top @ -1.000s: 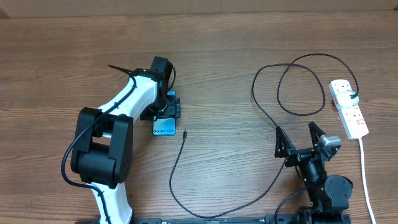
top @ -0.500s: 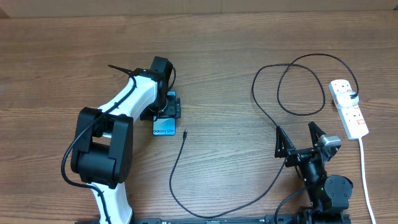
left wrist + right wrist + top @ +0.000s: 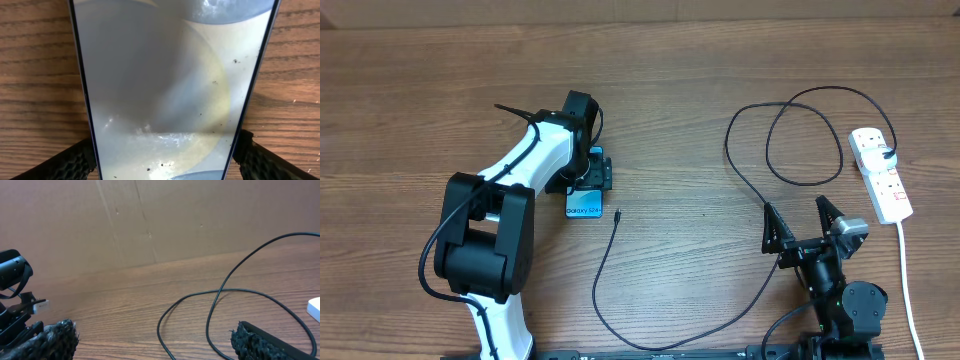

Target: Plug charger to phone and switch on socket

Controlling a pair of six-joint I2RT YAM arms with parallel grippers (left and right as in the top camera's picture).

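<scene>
The phone (image 3: 585, 206) lies flat on the wooden table, its light-blue screen up and its text end towards me. My left gripper (image 3: 590, 173) hangs over it, open, its fingers (image 3: 75, 162) straddling the phone's (image 3: 165, 90) long edges closely; contact cannot be told. The charger (image 3: 603, 275) is a thin black cable whose plug tip (image 3: 618, 213) lies just right of the phone's near end. It loops right to the white socket (image 3: 880, 175) at the far right. My right gripper (image 3: 794, 207) stands open over the cable (image 3: 215, 300), holding nothing.
A white plug (image 3: 890, 153) sits in the socket's far end, and the strip's white cord (image 3: 907, 280) runs toward the table's front edge. The cable's big loops (image 3: 800, 140) lie between my right gripper and the socket. A brown cardboard wall (image 3: 150, 220) stands behind the table.
</scene>
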